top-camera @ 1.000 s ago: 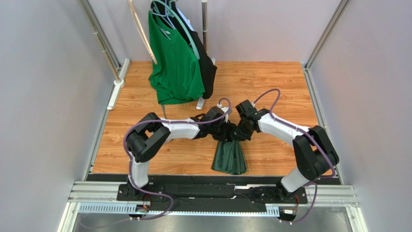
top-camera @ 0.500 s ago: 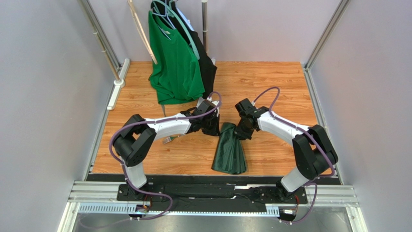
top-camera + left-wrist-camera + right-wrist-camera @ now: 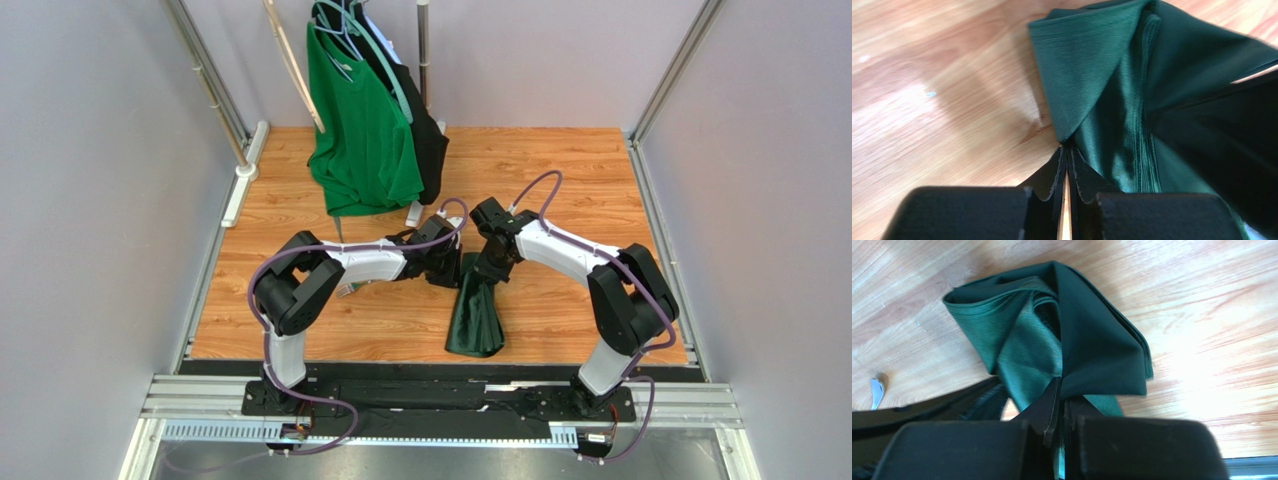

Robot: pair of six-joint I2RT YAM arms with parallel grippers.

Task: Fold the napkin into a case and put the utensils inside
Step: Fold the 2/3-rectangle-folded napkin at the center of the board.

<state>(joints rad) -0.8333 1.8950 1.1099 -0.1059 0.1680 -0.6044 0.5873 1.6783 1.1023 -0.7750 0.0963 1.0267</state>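
Where the two arms meet near the middle of the light wooden table (image 3: 560,170), a dark forest-green, slightly shiny cloth napkin (image 3: 475,320) lies bunched lengthwise. It is narrow at its far end between the two wrists and fans out wider toward the near edge. The left gripper (image 3: 1066,148) has its black fingers (image 3: 1049,177) pressed almost together, with only a sliver of the wood showing between them. Their tips sit right at the point of a folded corner of the napkin, and whether any cloth is caught there cannot be told. The right gripper (image 3: 1060,384) is clamped flat on the napkin, pinching several gathered layers that rise from its tips into a loose, rounded fold. The cloth is crumpled and layered, not a flat pouch. At the left edge of the right wrist view a small shiny silver piece (image 3: 874,391) lies on the wood, with too little of it showing to name. At the far side a brighter green T-shirt (image 3: 360,130) and a black garment (image 3: 432,145) hang side by side on hangers, well apart from the napkin.
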